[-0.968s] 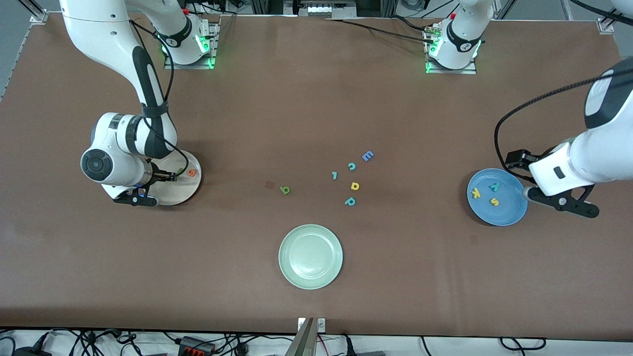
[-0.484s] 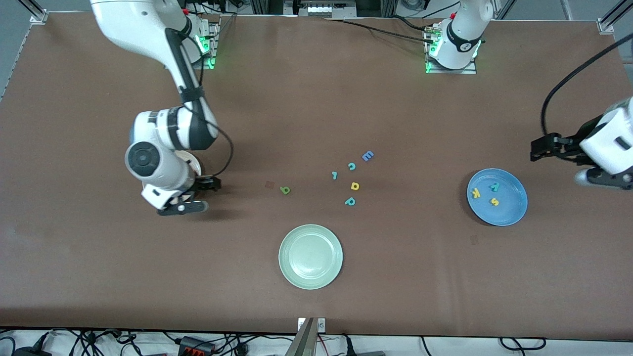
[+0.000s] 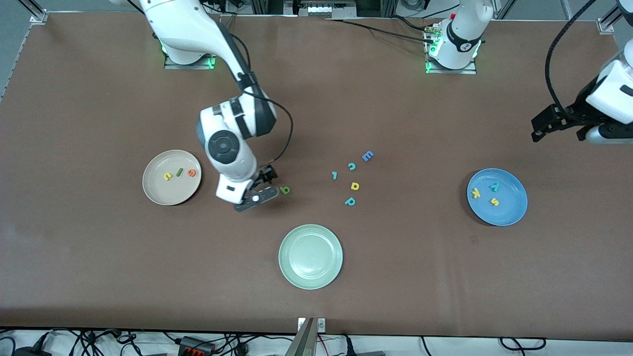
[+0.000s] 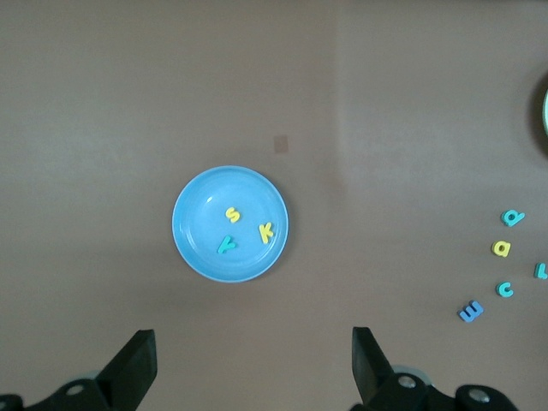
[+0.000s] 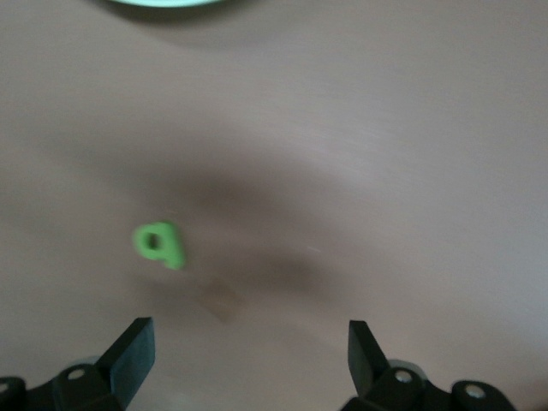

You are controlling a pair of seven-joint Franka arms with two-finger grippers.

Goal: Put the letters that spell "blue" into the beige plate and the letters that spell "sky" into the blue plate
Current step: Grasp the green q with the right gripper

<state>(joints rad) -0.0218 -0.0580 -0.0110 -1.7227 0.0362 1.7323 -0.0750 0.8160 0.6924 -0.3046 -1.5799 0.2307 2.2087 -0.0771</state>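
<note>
1. Reaching for the last "blue" letter, the right gripper (image 3: 263, 187) hovers with jaws spread wide and empty, just beside the green "b" (image 3: 285, 190) on the desk
2. The beige plate (image 3: 153, 193) holds yellow "u" (image 3: 167, 176), dark green "l" (image 3: 180, 172) and orange "e" (image 3: 191, 172)
3. The blue plate (image 3: 509, 215) has "s", "k" and "y"; the left gripper (image 3: 541, 129) waits apart, jaws open
4. Next, probably: centre over the "b", descend, pinch
</note>
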